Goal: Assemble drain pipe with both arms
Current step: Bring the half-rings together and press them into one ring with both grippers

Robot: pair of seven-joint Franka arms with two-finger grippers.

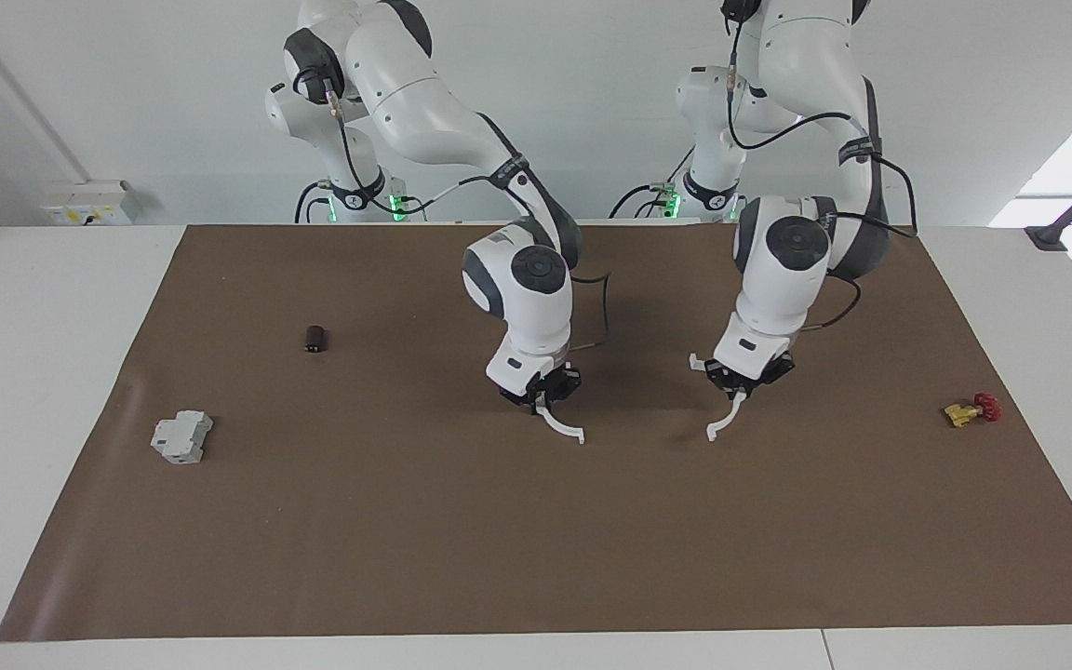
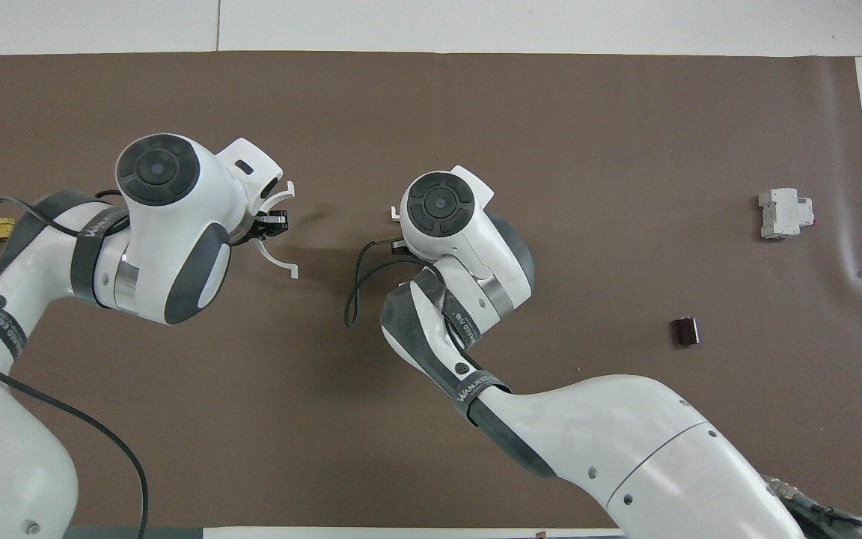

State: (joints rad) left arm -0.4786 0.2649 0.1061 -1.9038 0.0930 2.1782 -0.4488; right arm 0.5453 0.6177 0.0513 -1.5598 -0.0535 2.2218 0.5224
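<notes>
The drain pipe is in two separate white half-ring arcs, one in each gripper, both a little above the brown mat [image 1: 536,540]. My right gripper [image 1: 543,395] is shut on one arc [image 1: 562,428], which curves down toward the left arm's end. My left gripper [image 1: 743,381] is shut on the other arc [image 1: 727,421], gripping it near its middle. A clear gap separates the arcs' lower tips. In the overhead view my left gripper [image 2: 272,221] and its arc [image 2: 274,258] show plainly. My right gripper is hidden under its wrist there; only an arc tab [image 2: 393,216] peeks out.
A grey blocky part [image 1: 181,436] lies toward the right arm's end of the mat, with a small dark cylinder [image 1: 315,338] nearer to the robots. A yellow-and-red valve [image 1: 971,410] lies toward the left arm's end.
</notes>
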